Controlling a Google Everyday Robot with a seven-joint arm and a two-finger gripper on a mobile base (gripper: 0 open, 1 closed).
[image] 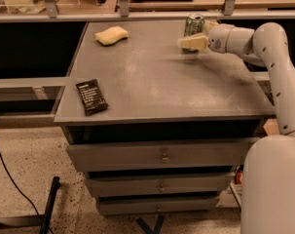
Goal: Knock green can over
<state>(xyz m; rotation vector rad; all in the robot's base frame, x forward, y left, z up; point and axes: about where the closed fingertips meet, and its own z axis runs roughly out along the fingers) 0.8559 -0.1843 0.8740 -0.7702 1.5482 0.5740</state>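
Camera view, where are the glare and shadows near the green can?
Camera view: warm, dim light; a pale sheen streaks the table beside the tool, which sits just in front of the green can; the recess under the tabletop is in deep shadow.

No legible text, even on green can (193, 23) beside end effector (186, 43).

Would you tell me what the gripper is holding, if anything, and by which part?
It cannot be told: the gripper overlaps the base of the upright green can, hiding any hold.
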